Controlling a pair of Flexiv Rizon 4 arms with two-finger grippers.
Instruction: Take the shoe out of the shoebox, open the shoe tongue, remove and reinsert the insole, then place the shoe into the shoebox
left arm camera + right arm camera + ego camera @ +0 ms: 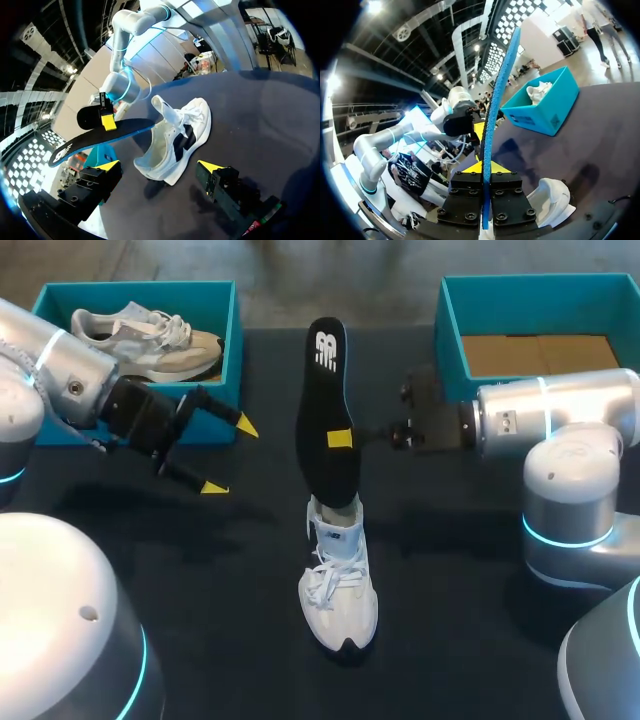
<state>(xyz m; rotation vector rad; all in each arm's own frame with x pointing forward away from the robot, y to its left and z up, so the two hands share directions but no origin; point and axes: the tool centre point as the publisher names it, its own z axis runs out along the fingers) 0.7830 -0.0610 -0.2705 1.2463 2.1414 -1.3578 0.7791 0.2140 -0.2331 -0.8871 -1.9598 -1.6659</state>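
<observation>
Right gripper [340, 437] clamped blue-backed black foam insole [322, 380], at 12 o'clock of white lace-up sneaker [338, 590] | left gripper [229, 457] wide open, empty, at sneaker's 10 o'clock

Black insole [322, 400], blue beneath; white shoe [338, 585] with black trim; teal shoeboxes [236, 330].

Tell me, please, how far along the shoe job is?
Done: the white shoe stands unboxed on the table. In hand: the right pincer is shut on the insole, one end at the shoe's opening; coming out or going back, I cannot tell. The left pincer is open. Left: seating the insole, boxing the shoe.
</observation>
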